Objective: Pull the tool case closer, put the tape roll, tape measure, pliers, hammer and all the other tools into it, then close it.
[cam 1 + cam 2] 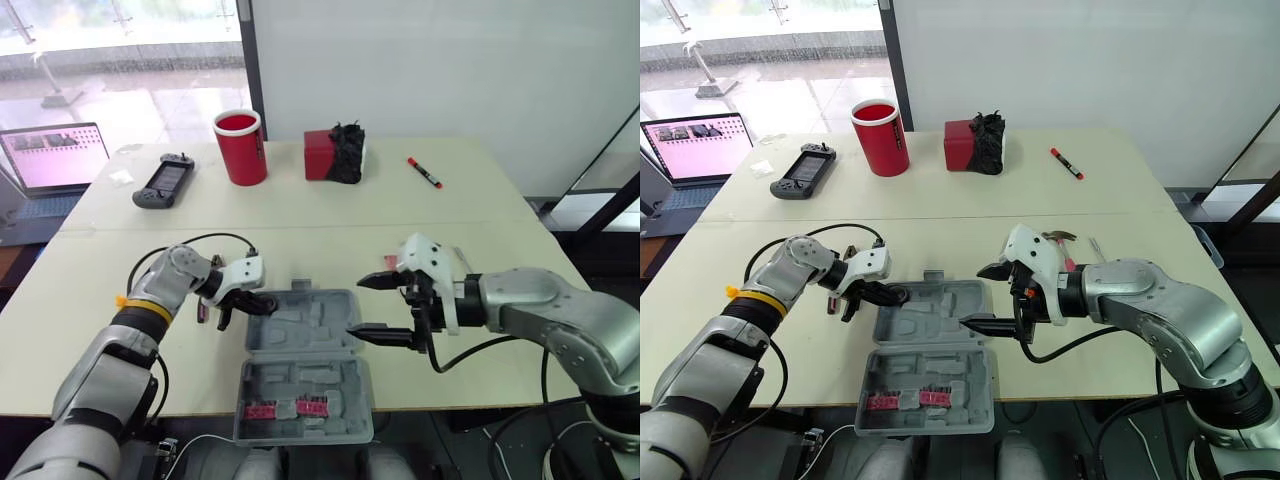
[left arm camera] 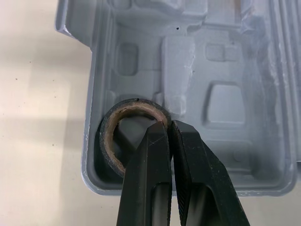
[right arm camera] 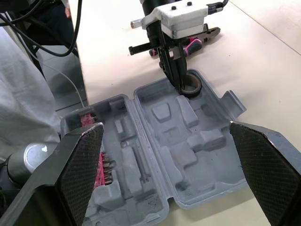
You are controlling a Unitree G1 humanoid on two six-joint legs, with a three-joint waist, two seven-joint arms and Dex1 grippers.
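Grey tool case (image 1: 322, 332) lies open, the left gripper (image 2: 168, 126) pinching the tape roll (image 2: 109, 141) in its corner. The right gripper (image 1: 357, 305) hangs spread.

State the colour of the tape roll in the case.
The tape roll is black with a tan inner core, clearest in the left wrist view.

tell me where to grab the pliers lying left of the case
Pinch the pliers across their pink handles, coming straight down: they lie flat on the table, so no side offers a hold. The left claw, shut on the tape roll in the case, stands close beside them and probably has to clear first.
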